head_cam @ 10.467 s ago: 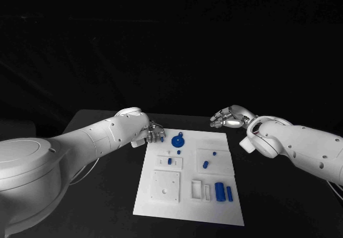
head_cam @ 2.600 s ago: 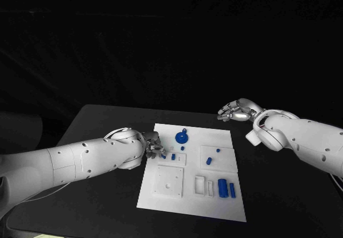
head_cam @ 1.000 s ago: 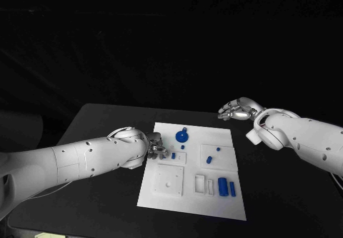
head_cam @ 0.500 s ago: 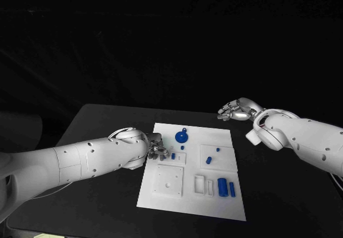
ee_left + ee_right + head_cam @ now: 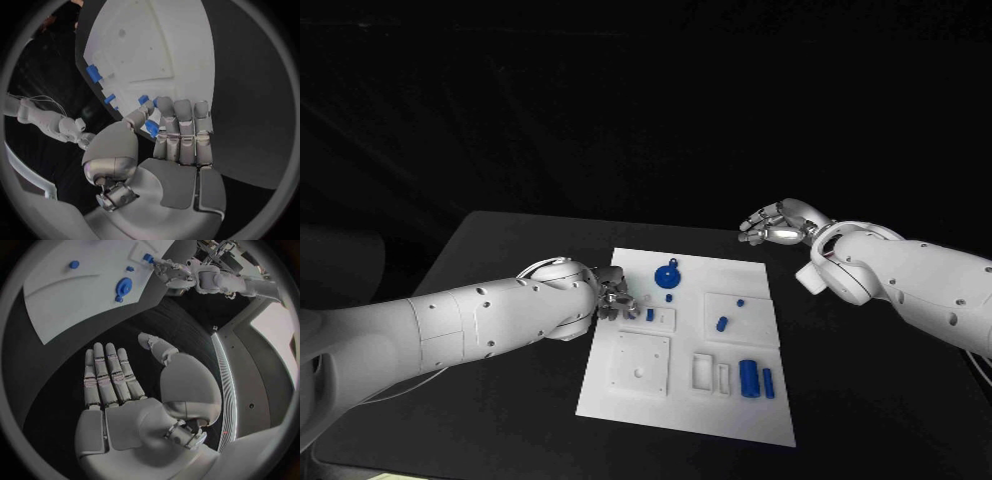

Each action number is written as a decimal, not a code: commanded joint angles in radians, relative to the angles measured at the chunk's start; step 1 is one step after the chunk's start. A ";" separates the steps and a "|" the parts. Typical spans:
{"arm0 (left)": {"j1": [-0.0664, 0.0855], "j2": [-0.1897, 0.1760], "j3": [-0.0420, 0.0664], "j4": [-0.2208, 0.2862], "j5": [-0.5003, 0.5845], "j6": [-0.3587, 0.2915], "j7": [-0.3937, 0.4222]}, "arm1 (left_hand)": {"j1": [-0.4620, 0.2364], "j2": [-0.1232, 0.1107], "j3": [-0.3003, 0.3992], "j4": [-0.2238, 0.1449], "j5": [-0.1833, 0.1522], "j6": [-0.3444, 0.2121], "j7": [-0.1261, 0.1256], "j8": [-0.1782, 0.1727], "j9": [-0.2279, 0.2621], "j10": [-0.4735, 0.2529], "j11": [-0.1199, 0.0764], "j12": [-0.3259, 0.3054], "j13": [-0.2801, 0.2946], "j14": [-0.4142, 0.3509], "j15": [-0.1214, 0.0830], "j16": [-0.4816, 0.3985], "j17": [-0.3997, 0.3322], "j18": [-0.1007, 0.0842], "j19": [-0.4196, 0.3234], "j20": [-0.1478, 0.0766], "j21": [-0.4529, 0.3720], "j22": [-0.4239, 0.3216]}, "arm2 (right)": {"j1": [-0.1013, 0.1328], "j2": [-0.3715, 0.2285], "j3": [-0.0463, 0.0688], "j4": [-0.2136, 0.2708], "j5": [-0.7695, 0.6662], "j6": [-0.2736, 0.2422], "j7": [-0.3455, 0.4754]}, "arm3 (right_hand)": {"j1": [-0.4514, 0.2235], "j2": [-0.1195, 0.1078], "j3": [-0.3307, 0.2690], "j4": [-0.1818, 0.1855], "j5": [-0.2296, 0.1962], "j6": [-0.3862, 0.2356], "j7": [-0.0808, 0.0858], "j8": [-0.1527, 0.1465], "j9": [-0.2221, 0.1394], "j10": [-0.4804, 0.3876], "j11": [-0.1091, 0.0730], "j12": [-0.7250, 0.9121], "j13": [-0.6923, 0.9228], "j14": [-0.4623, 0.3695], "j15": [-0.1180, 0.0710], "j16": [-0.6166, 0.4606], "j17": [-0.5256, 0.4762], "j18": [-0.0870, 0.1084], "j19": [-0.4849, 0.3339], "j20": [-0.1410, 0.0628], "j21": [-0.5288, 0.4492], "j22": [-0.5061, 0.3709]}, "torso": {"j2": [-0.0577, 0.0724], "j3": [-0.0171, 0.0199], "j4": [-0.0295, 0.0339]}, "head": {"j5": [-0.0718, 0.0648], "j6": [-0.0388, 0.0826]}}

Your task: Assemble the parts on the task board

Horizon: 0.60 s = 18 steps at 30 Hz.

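Two silver hands are working at opposite sides of the white board, a flat matte plate lying on the black table. The left hand is reaching over the board's near-left edge, its fingers curled and side by side while the thumb is closing toward them on a small blue piece; whether it is truly gripping that piece I cannot tell. Beyond its fingertips, a round blue disc is resting on the board. The right hand is hovering off the board's far corner, empty, fingers spread loosely, with bare dark tabletop lying beneath it.
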 commanded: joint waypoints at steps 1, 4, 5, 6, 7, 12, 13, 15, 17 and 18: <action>-0.004 -0.001 -0.003 -0.007 0.003 -0.027 -0.019 | 0.003 -0.021 -0.006 -0.003 -0.002 -0.025 0.009 -0.013 -0.006 -0.003 0.010 -0.005 -0.002 -0.011 -0.001 -0.007 -0.002 -0.015 -0.008 -0.078 -0.004 0.019 | 0.000 -0.002 0.000 0.001 -0.004 0.009 0.009 | -0.006 0.005 0.000 -0.007 0.001 0.002 0.013 0.001 -0.002 0.002 0.003 -0.003 -0.001 0.000 -0.002 0.004 0.002 0.010 0.004 -0.001 -0.004 0.000 | 0.000 0.0002 0.0008 | -0.001 0.000; -0.004 -0.002 -0.003 -0.005 0.009 -0.025 -0.018 | 0.003 -0.036 -0.007 0.000 -0.002 -0.036 0.012 -0.020 -0.010 -0.005 0.014 -0.005 -0.003 -0.013 -0.001 -0.008 -0.003 -0.015 -0.010 -0.077 -0.005 0.018 | 0.000 -0.001 0.000 0.002 -0.004 0.009 0.010 | -0.006 0.004 0.000 -0.007 0.001 0.002 0.013 0.001 -0.002 0.002 0.003 -0.003 -0.001 0.000 -0.002 0.004 0.002 0.010 0.004 -0.001 -0.004 0.000 | 0.000 0.0003 0.0013 | -0.002 0.001; -0.004 -0.002 -0.003 -0.004 0.014 -0.025 -0.017 | 0.003 -0.039 -0.008 0.001 -0.001 -0.037 0.013 -0.020 -0.010 -0.007 0.014 -0.006 -0.003 -0.014 -0.001 -0.008 -0.004 -0.015 -0.011 -0.077 -0.005 0.018 | 0.000 -0.001 0.000 0.002 -0.004 0.009 0.010 | -0.006 0.004 0.000 -0.007 0.001 0.002 0.013 0.001 -0.002 0.002 0.003 -0.003 -0.001 0.000 -0.002 0.004 0.002 0.010 0.004 -0.001 -0.004 0.000 | 0.000 0.0004 0.0014 | -0.002 0.001; -0.004 -0.002 -0.003 -0.004 0.019 -0.025 -0.017 | 0.004 -0.041 -0.007 0.001 -0.001 -0.038 0.013 -0.021 -0.010 -0.008 0.014 -0.006 -0.003 -0.014 -0.001 -0.008 -0.004 -0.015 -0.011 -0.076 -0.006 0.018 | 0.000 -0.001 0.000 0.002 -0.004 0.009 0.009 | -0.006 0.004 0.000 -0.007 0.001 0.002 0.013 0.001 -0.002 0.002 0.003 -0.003 -0.001 0.000 -0.002 0.004 0.002 0.010 0.004 -0.001 -0.004 0.000 | 0.000 0.0005 0.0010 | -0.002 0.001; -0.004 -0.002 -0.003 -0.003 0.022 -0.025 -0.017 | 0.005 -0.043 -0.007 0.001 -0.001 -0.040 0.013 -0.022 -0.011 -0.009 0.014 -0.006 -0.003 -0.015 -0.001 -0.009 -0.004 -0.015 -0.011 -0.076 -0.006 0.018 | 0.000 -0.002 0.000 0.002 -0.004 0.009 0.009 | -0.006 0.004 0.000 -0.007 0.001 0.002 0.013 0.001 -0.002 0.002 0.003 -0.003 -0.001 0.000 -0.002 0.004 0.002 0.010 0.004 -0.001 -0.004 0.000 | 0.000 0.0003 0.0011 | -0.002 0.001; -0.004 -0.005 -0.002 0.000 0.044 -0.024 -0.014 | 0.003 -0.072 -0.010 0.011 -0.001 -0.069 0.021 -0.039 -0.021 -0.017 0.021 -0.004 -0.001 -0.019 -0.001 -0.010 -0.006 -0.015 -0.013 -0.074 -0.008 0.018 | 0.000 -0.001 0.000 0.001 -0.004 0.009 0.010 | -0.006 0.004 0.000 -0.007 0.001 0.002 0.013 0.001 -0.002 0.002 0.003 -0.003 -0.001 0.000 -0.002 0.004 0.002 0.010 0.004 -0.001 -0.004 0.000 | 0.000 0.0006 0.0000 | 0.000 0.002; -0.004 -0.006 -0.002 0.000 0.047 -0.024 -0.013 | 0.000 -0.080 -0.012 0.015 0.000 -0.070 0.022 -0.040 -0.021 -0.018 0.022 -0.004 -0.001 -0.019 -0.001 -0.010 -0.006 -0.015 -0.013 -0.074 -0.008 0.018 | 0.000 -0.001 0.000 0.001 -0.004 0.009 0.010 | -0.006 0.004 0.000 -0.007 0.001 0.002 0.013 0.001 -0.002 0.002 0.003 -0.003 -0.001 0.000 -0.002 0.004 0.002 0.010 0.004 -0.001 -0.004 0.000 | 0.000 0.0006 -0.0001 | 0.000 0.002; -0.004 -0.006 -0.002 0.000 0.051 -0.025 -0.011 | -0.003 -0.088 -0.013 0.021 0.000 -0.072 0.022 -0.041 -0.022 -0.020 0.022 -0.003 0.000 -0.020 -0.001 -0.010 -0.007 -0.015 -0.013 -0.073 -0.009 0.018 | 0.000 -0.002 0.000 0.001 -0.004 0.009 0.010 | -0.006 0.004 0.000 -0.007 0.001 0.002 0.013 0.001 -0.002 0.002 0.003 -0.003 -0.001 0.000 -0.002 0.004 0.002 0.010 0.004 -0.001 -0.004 0.000 | 0.000 0.0008 -0.0003 | 0.000 0.002; -0.004 -0.008 -0.002 0.001 0.063 -0.026 -0.009 | -0.004 -0.092 -0.013 0.025 0.000 -0.074 0.022 -0.042 -0.023 -0.022 0.022 -0.002 0.000 -0.020 -0.001 -0.010 -0.007 -0.015 -0.013 -0.073 -0.009 0.018 | 0.000 -0.002 0.000 0.001 -0.004 0.009 0.010 | -0.006 0.004 0.000 -0.007 0.001 0.002 0.013 0.001 -0.002 0.002 0.003 -0.003 -0.001 0.000 -0.002 0.004 0.002 0.010 0.004 -0.001 -0.004 0.000 | 0.000 0.0007 0.0002 | -0.001 0.003; -0.004 -0.008 -0.002 0.002 0.066 -0.026 -0.009 | -0.005 -0.093 -0.013 0.026 0.000 -0.074 0.023 -0.042 -0.023 -0.023 0.022 -0.002 0.000 -0.021 -0.001 -0.010 -0.007 -0.015 -0.013 -0.073 -0.010 0.018 | 0.000 -0.002 0.000 0.001 -0.004 0.009 0.010 | -0.006 0.004 0.000 -0.007 0.001 0.002 0.013 0.001 -0.002 0.002 0.003 -0.003 -0.001 0.000 -0.002 0.004 0.002 0.010 0.004 -0.001 -0.004 0.000 | 0.000 0.0006 0.0004 | -0.001 0.003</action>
